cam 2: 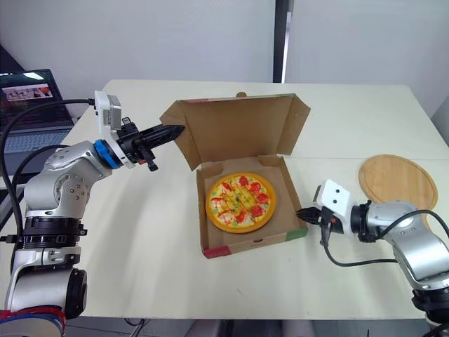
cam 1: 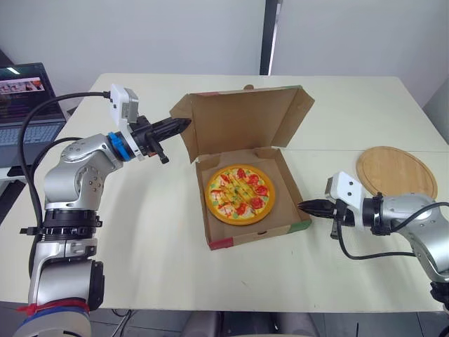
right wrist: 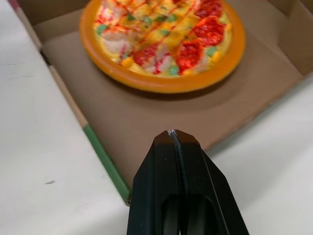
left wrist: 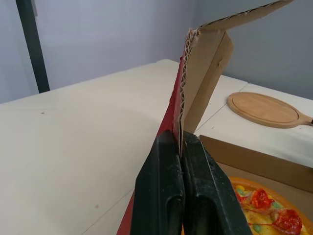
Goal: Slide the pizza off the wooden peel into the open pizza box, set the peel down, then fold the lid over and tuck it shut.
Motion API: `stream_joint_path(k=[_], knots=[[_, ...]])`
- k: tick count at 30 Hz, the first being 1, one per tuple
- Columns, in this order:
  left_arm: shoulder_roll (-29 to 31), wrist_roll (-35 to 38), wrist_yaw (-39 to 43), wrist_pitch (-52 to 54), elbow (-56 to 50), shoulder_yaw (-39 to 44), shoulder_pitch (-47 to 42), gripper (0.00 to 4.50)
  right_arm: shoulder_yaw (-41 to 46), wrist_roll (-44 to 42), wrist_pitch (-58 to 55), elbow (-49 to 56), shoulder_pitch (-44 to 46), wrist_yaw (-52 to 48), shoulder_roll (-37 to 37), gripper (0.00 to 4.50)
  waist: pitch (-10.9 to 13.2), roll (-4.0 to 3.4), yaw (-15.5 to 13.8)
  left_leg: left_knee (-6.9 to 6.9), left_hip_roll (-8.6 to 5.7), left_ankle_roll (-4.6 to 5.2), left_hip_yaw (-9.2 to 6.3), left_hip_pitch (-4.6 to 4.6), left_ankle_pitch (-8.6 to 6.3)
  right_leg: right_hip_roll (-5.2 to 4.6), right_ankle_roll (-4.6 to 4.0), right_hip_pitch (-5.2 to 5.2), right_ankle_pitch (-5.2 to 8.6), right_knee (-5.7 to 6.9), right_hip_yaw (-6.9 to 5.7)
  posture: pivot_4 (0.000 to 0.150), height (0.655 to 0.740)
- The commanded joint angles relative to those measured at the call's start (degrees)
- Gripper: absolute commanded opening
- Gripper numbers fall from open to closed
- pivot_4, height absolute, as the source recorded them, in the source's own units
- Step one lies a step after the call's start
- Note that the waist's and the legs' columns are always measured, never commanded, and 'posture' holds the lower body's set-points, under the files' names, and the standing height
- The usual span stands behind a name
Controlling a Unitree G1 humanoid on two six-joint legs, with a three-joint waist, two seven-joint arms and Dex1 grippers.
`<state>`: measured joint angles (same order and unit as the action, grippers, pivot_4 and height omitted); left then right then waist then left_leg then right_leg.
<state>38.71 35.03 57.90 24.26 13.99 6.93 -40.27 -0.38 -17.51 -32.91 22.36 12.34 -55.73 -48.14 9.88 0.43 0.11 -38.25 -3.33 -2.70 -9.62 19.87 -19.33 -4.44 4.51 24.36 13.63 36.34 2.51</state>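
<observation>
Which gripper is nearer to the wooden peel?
Right. The right gripper sits by the box corner on the wooden peel side; the left gripper pinches the lid flap across the box.

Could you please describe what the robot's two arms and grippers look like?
The left arm and right arm are rounded silver shells with black joints. The left wrist has a blue ring. Each wrist carries a white boxy camera module, with a black cable looping away. The left gripper and right gripper have two tapered black fingers.

Cream table (cam 1: pixel 140 232) against pale walls (cam 1: pixel 140 35), dark post (cam 1: pixel 270 35), open laptop (cam 1: pixel 24 105) far left
</observation>
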Motion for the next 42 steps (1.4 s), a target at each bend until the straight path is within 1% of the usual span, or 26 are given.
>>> stream_joint_path(k=[1,4,9,13,16,20,27,29,31,34,36,38,42], knots=[[-0.08,-0.51,0.71,-1.08,-0.68,1.64,-1.11,0.00,5.20,-1.70,0.26,-1.04,2.04,1.91,-0.05,0.02,0.00,0.00,-0.01,-0.02,0.00,0.00,0.00,0.00,0.00,0.00,0.00,0.00,0.00,0.01,0.00,0.150,0.7400],[-0.46,-0.67,0.60,-1.09,-1.15,1.69,-0.84,0.00,4.73,1.70,2.50,-5.76,2.72,3.73,-0.96,0.02,0.00,0.00,-0.02,-0.05,0.00,0.00,0.01,-0.01,0.00,0.00,0.00,0.00,0.00,0.06,0.00,0.150,0.7400],[-1.51,-0.57,0.61,-0.86,-1.48,1.47,-1.10,0.00,-1.06,7.10,7.61,-10.77,2.03,3.67,-0.45,0.02,0.00,0.00,0.05,-0.08,-0.02,0.00,0.02,0.00,0.00,0.00,0.00,0.01,0.00,0.11,0.00,0.150,0.7400],[-2.56,-0.23,0.93,0.01,-1.67,0.98,-1.53,0.00,-4.43,7.85,8.69,-11.57,2.44,2.50,1.14,0.02,0.00,0.00,0.12,-0.19,-0.02,0.00,0.04,0.00,0.00,-0.01,0.00,0.07,0.00,0.33,0.01,0.150,0.7400],[-3.65,0.19,1.32,1.05,-2.20,0.45,-1.37,0.00,-5.36,5.44,7.00,-8.20,1.93,-0.30,0.96,0.02,0.00,0.00,0.03,-0.43,-0.05,0.00,0.01,0.04,0.00,-0.01,0.00,0.06,0.00,0.47,0.01,0.150,0.7400],[-4.72,0.34,2.00,1.89,-1.95,0.25,-1.89,0.00,-5.12,2.59,3.90,-3.03,0.25,-2.53,0.18,0.02,0.00,0.01,-0.03,-0.52,-0.07,0.01,-0.06,0.05,-0.01,-0.01,0.00,0.00,0.00,0.50,-0.02,0.150,0.7400],[-5.82,-0.46,3.64,1.96,0.08,-0.10,-3.50,0.00,-4.79,0.73,-0.15,4.08,-1.68,-0.48,0.98,0.02,0.00,0.01,0.07,-0.53,-0.06,0.01,-0.08,0.04,-0.01,0.00,0.00,0.01,0.00,0.52,-0.05,0.150,0.7400],[-5.80,-1.14,4.06,1.33,1.23,-0.08,-3.97,0.00,-4.37,2.97,1.31,3.32,-1.40,2.04,1.64,0.02,0.00,0.01,0.07,-0.53,-0.07,0.01,-0.07,0.05,-0.01,0.00,0.00,0.01,0.00,0.52,-0.04,0.150,0.7400],[-5.62,-1.88,4.37,0.38,2.31,0.00,-4.26,0.00,-2.02,4.22,2.78,1.52,-0.68,4.74,2.21,0.02,0.00,0.01,0.07,-0.53,-0.07,0.01,-0.07,0.03,-0.01,0.00,0.00,0.01,0.00,0.53,-0.04,0.150,0.7400],[-5.33,-2.87,4.81,-0.76,3.25,0.27,-4.58,0.00,3.61,2.74,4.34,-1.03,0.51,8.32,3.82,0.02,0.00,0.01,-0.08,-0.54,-0.09,0.01,-0.07,0.05,-0.01,0.00,0.00,0.01,0.00,0.52,-0.03,0.150,0.7400],[-5.04,-3.77,5.10,-1.94,4.02,0.41,-4.96,0.00,7.55,1.23,4.59,-3.72,2.90,11.92,6.41,0.38,0.00,0.01,-0.05,-0.55,-0.10,0.01,-0.07,0.04,-0.01,-0.01,0.00,0.01,0.00,0.52,-0.03,0.150,0.7400],[-4.91,-4.76,5.36,-3.36,4.99,0.33,-5.38,0.00,8.86,1.33,4.17,-5.85,6.12,15.71,9.20,0.85,0.00,0.01,0.03,-0.55,-0.09,0.00,-0.06,0.04,0.00,-0.01,0.00,0.02,0.00,0.55,-0.02,0.150,0.7400],[-5.06,-5.64,5.63,-4.45,6.32,0.56,-6.33,0.00,8.24,3.38,2.77,-11.15,13.03,22.37,14.13,2.22,0.00,0.00,0.25,-0.53,-0.07,0.00,-0.06,0.03,0.00,0.01,-0.01,0.03,0.00,0.57,-0.02,0.150,0.7400]])
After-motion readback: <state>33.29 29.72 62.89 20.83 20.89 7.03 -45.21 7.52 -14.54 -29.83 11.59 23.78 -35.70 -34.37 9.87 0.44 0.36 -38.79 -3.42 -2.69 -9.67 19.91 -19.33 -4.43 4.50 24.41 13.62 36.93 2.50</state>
